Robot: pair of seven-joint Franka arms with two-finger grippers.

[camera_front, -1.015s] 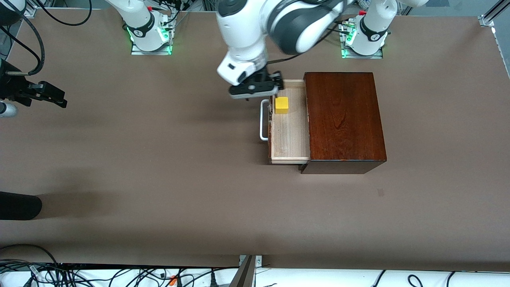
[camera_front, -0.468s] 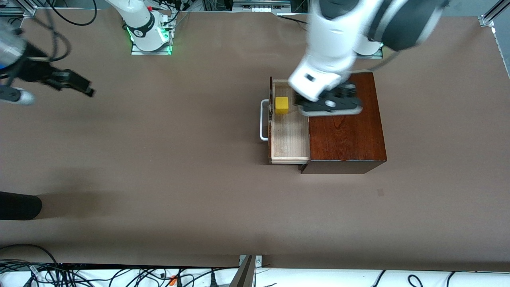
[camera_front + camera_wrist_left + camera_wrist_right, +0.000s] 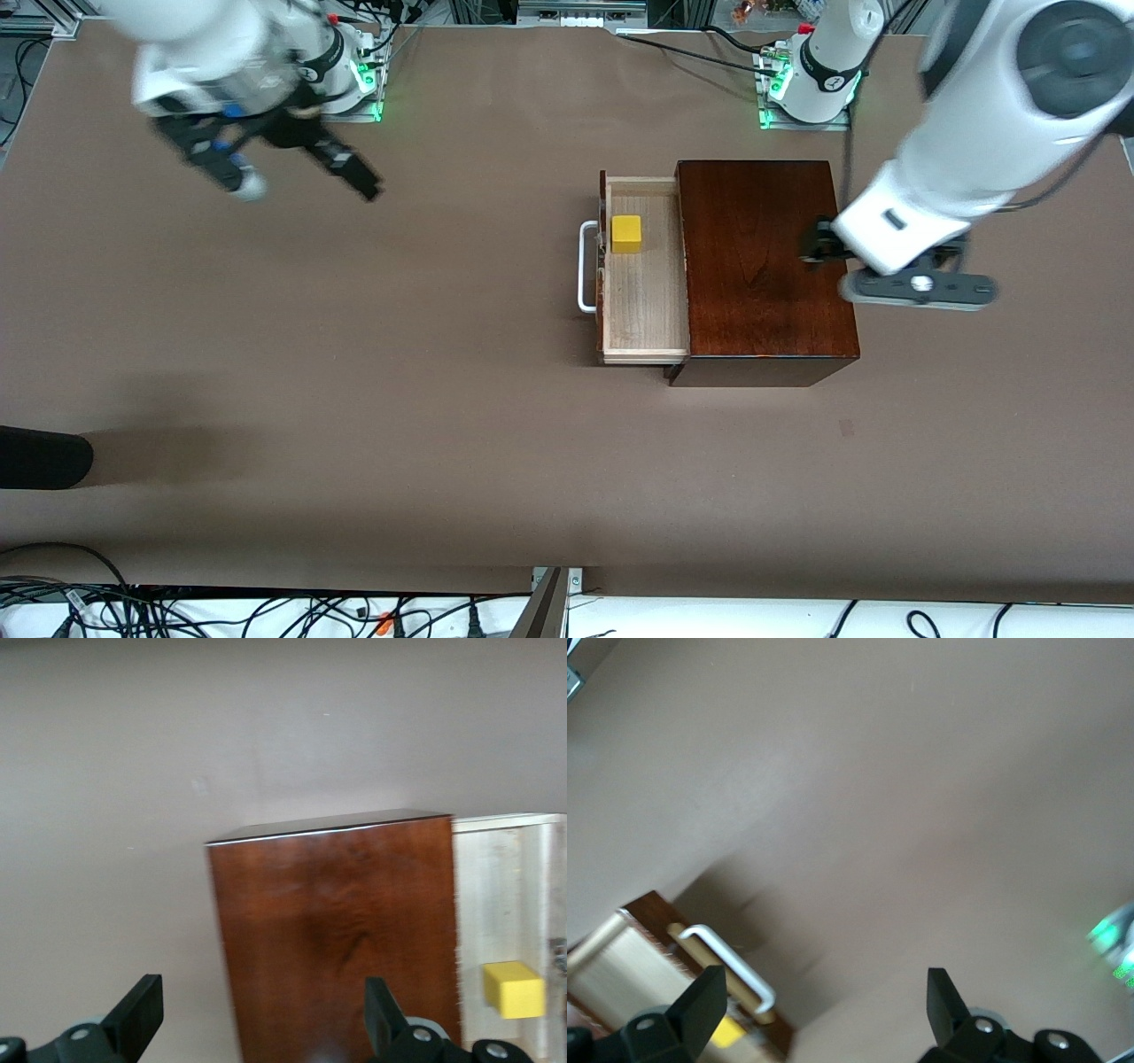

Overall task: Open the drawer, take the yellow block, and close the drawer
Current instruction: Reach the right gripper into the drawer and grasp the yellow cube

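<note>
the pale wooden drawer point(image 3: 645, 292) of the dark reddish-brown wooden box point(image 3: 764, 266) is pulled out, long side running between the cameras' end and the bases, white loop handle point(image 3: 585, 266) pointing at the right arm's end. the small bright yellow cube point(image 3: 626, 234) sits inside, well apart from both jaws. the right gripper point(image 3: 292, 168), spread wide and empty, hangs over bare table; it should come straight down with a finger on each side of the cube. the left gripper point(image 3: 917, 288), also wide, hangs over the box's edge.

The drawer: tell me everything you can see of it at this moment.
The drawer is pulled partway out of the dark reddish-brown box, toward the right arm's end of the table. Its inside looks like pale wood; the dark front panel carries a white loop handle. The yellow block sits in it, close to the front panel. No gripper touches it: the left gripper hangs open over the box's other end, the right gripper open over bare table.
</note>
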